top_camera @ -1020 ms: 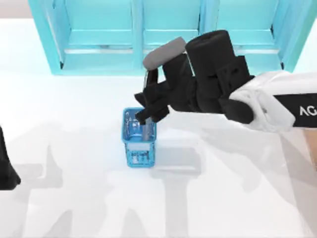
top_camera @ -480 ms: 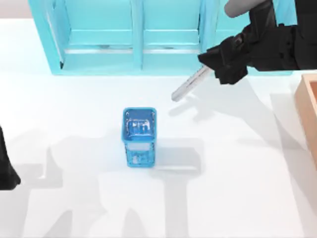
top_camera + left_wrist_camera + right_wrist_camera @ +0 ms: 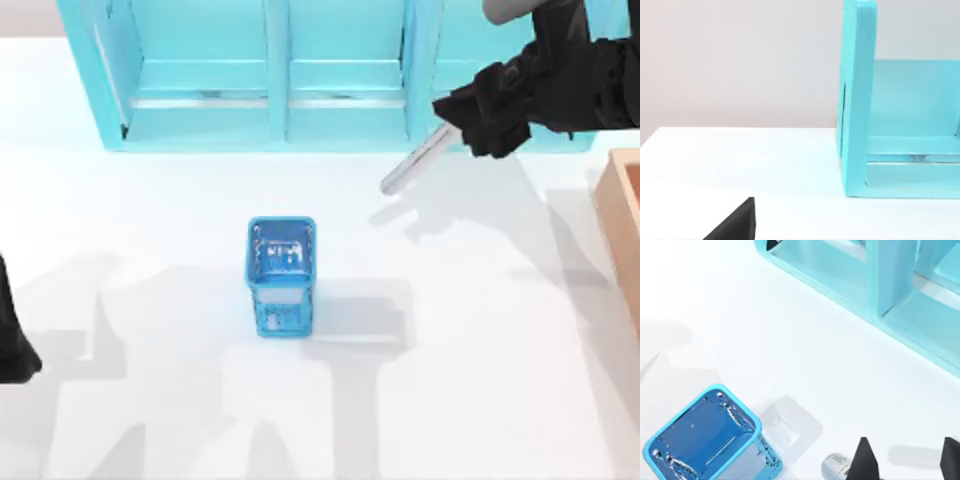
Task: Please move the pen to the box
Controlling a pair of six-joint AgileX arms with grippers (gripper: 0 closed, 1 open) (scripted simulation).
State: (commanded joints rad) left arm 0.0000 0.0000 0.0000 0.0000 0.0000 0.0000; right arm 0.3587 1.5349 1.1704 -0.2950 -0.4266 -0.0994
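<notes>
High over the table's back right, my right gripper (image 3: pixel 478 122) is shut on the pen (image 3: pixel 418 160). The pen's silver-grey barrel slants down and to the left from the fingers, and its cap end is hidden in the grip. In the right wrist view the barrel's tip (image 3: pixel 835 466) pokes out beside the two dark fingertips (image 3: pixel 863 460). The box (image 3: pixel 622 220) is an orange-tan wall at the right edge of the table, to the right of and nearer than the gripper. My left arm (image 3: pixel 12 335) is parked at the left edge.
A small blue mesh cup (image 3: pixel 281 272) stands near the table's middle, seen too in the right wrist view (image 3: pixel 707 440). A big turquoise shelf unit (image 3: pixel 300 70) runs along the back, just behind the right gripper. White tabletop lies between cup and box.
My right gripper lifted the pen out of the blue cup and carried it up and to the right, toward the box. The left arm has stayed still.
</notes>
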